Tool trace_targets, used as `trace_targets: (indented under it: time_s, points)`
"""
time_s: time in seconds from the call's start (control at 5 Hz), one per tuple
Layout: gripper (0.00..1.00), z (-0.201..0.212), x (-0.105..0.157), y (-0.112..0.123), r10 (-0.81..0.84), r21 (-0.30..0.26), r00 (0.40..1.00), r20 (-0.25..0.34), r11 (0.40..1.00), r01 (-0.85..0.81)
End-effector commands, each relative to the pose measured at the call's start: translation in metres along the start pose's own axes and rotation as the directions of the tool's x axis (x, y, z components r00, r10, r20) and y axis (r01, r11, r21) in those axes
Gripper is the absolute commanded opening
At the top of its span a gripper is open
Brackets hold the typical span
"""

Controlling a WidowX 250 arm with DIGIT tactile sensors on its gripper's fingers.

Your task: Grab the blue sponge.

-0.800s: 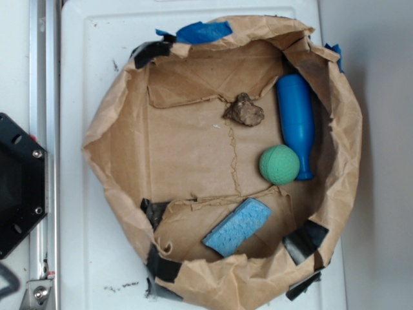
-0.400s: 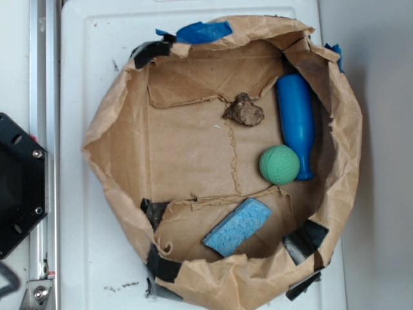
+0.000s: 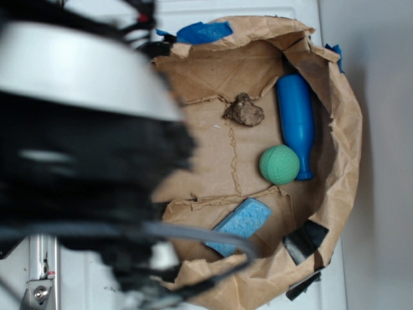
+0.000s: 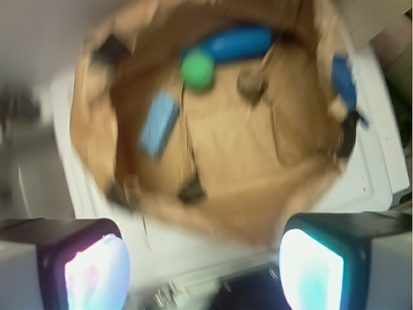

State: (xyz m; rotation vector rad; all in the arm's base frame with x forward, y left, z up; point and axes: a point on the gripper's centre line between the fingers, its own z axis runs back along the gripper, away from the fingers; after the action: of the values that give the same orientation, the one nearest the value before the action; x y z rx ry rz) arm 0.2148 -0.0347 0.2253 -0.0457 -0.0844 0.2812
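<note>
One blue sponge [image 3: 244,223] lies flat and untouched near the rim of the brown paper nest [image 3: 342,129], apart from the green ball [image 3: 279,164] and the darker blue bottle [image 3: 296,123] beyond it. A brown lump [image 3: 244,110] sits farther in. From the wrist view the pincer [image 4: 203,268] hangs released, pads spread wide, high above the white bench [image 3: 103,71] (everything there is blurred). I judge this the approach: next, centre over the sponge and descend.
</note>
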Motion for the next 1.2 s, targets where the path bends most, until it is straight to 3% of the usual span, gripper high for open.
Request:
trace_targets:
  time_s: [0.0, 0.4, 0.6, 1.0]
  points:
    - [1.0, -0.013, 0.022, 0.001, 0.22, -0.1, 0.969, 0.108, 0.973, -0.21]
    - [1.0, -0.013, 0.022, 0.001, 0.22, -0.1, 0.969, 0.108, 0.973, -0.21]
    - [1.0, -0.055, 0.04, 0.013, 0.23, -0.101, 0.97, 0.082, 0.97, -0.222]
    - [1.0, -0.112, 0.046, 0.051, 0.261, -0.055, 0.954, 0.146, 0.965, -0.255]
